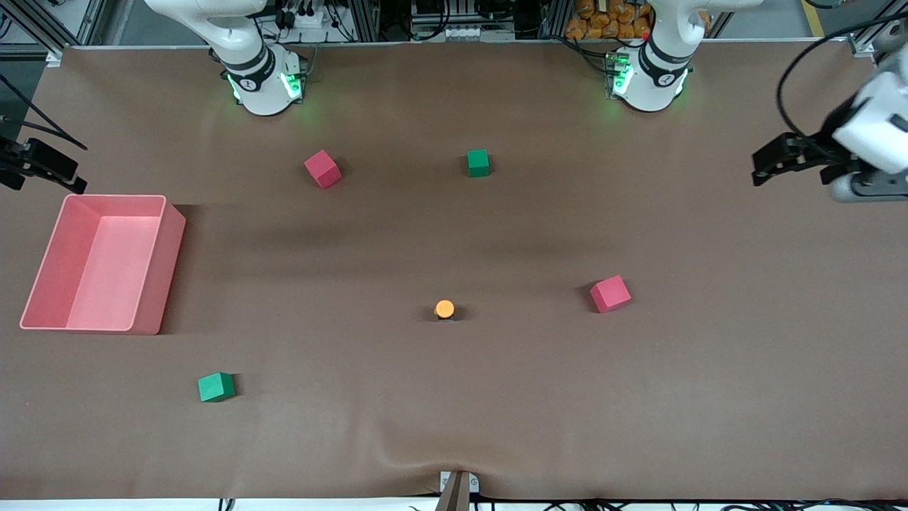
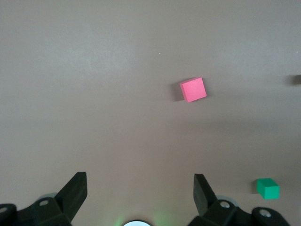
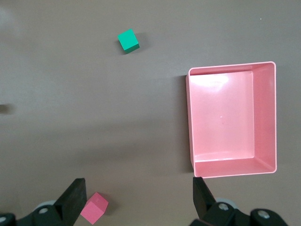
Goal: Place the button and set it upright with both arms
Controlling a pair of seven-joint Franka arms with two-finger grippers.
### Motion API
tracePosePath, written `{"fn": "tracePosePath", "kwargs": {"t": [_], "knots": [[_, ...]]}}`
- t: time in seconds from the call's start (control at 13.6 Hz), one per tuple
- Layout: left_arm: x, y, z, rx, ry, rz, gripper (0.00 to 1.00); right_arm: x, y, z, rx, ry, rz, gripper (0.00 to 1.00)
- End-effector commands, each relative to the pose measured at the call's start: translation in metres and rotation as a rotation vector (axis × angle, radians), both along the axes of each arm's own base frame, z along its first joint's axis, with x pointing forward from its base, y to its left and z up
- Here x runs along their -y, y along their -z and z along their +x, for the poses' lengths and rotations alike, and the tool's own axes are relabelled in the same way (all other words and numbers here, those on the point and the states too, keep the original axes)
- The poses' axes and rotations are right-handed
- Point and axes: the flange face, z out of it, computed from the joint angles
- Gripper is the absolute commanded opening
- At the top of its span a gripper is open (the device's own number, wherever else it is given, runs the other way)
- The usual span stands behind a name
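The button (image 1: 445, 309) is seen upright on the table (image 1: 454, 426), orange cap uppermost, mid-table. Both grippers are held raised at the table's ends: left gripper (image 1: 770, 165) and right gripper (image 1: 71, 181), each well apart from it.

The tiny push-button with a round orange cap on a black blocky body (image 1: 445, 310) stands upright on the brown desk (image 1: 454, 397), its cap facing up and only a sliver of dark body showing beneath it. It sits alone near the middle of the desk, roughly midway between the two arms' ends and closer to the front camera than to the arm bases. Nothing touches it. In the wrist views it appears at most as a dark smudge at the picture's edge, too faint to identify.
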Motion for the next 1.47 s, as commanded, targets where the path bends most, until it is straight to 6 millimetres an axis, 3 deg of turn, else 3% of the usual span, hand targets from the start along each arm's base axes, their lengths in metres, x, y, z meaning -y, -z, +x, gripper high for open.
{"fn": "tracePosePath", "kwargs": {"t": [0.0,0.37,0.73,1.17,1.39], "knots": [[-0.006,0.013,-0.030,0.053,-0.011,-0.029,1.00,0.002,-0.005,-0.005,0.003,0.006,0.003,1.00],[0.000,0.015,-0.041,0.033,-0.025,-0.027,1.00,0.002,-0.005,-0.005,0.003,0.006,0.003,1.00],[0.000,-0.012,-0.051,0.012,-0.016,-0.011,1.00,0.002,-0.005,-0.005,0.003,0.006,0.003,1.00],[0.005,-0.033,-0.061,0.029,-0.018,-0.006,1.00,0.002,-0.005,-0.005,0.002,0.004,0.003,1.00],[0.006,-0.034,-0.068,0.007,-0.018,0.015,1.00,0.002,-0.005,-0.005,0.002,0.004,0.003,1.00]]}}
